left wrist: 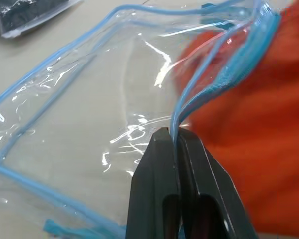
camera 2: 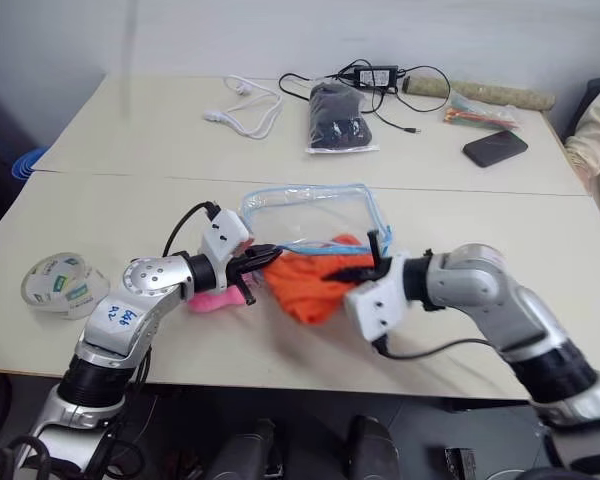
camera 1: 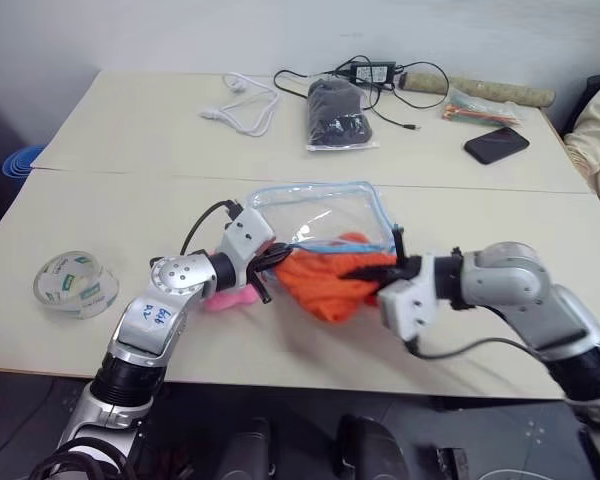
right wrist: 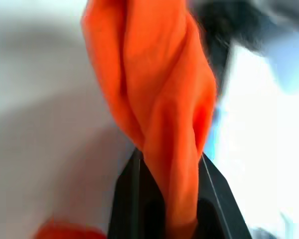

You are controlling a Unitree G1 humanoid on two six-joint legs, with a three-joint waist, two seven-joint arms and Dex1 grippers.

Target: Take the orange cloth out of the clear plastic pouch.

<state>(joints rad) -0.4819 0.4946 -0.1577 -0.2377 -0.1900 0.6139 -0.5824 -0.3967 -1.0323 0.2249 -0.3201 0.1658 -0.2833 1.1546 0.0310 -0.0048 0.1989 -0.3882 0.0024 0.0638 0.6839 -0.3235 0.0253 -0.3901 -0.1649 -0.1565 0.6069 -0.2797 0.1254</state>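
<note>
Two grippers clamped, one per item.
Right gripper (right wrist: 167, 167) pinches a bunched fold of the bright orange wrinkled cloth (camera 1: 330, 280), which hangs mostly out of the pouch mouth over the table top; left gripper (left wrist: 175, 137) is closed on the light blue zipper trim of the clear flat plastic pouch (camera 1: 315, 215). Pink plush keychain (camera 1: 230, 297) beside it. Farther back: dark cloth in a clear bag (camera 1: 338, 115), white cable (camera 1: 245, 105).
</note>
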